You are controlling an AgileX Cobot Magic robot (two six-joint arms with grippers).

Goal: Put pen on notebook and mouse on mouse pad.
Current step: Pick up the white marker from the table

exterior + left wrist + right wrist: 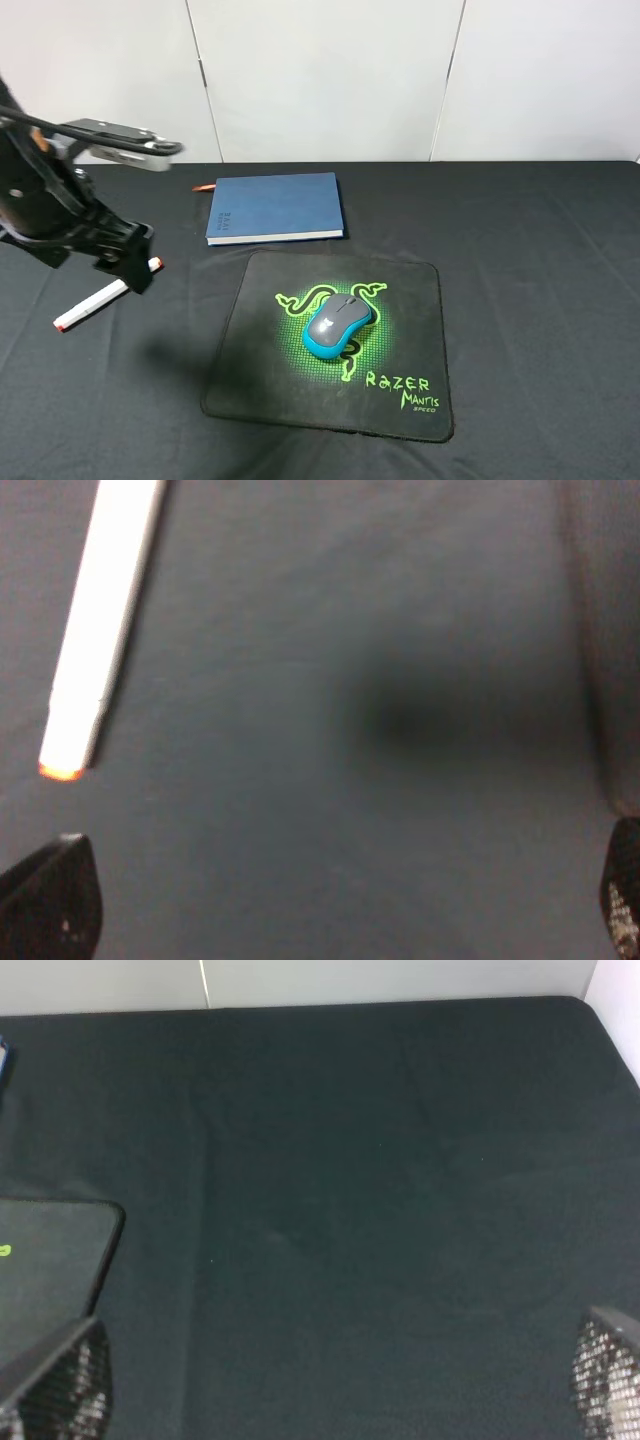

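Observation:
The white pen (105,295) lies slantwise on the black cloth at the left, one red-orange tip near my left gripper (128,262). In the left wrist view the pen (100,630) sits off to one side, outside the wide-open left gripper (335,910), which holds nothing. The dark blue notebook (275,207) lies flat behind the mouse pad (290,385), bare on top. The grey and teal mouse (338,325) rests on the pad's green logo. My right gripper (330,1385) is open and empty over bare cloth, with a corner of the mouse pad (50,1250) beside it.
A black cloth (540,260) covers the whole table, and a white wall (330,70) stands behind it. The right arm does not show in the exterior high view. The left arm's dark body (40,200) hangs over the table's left side.

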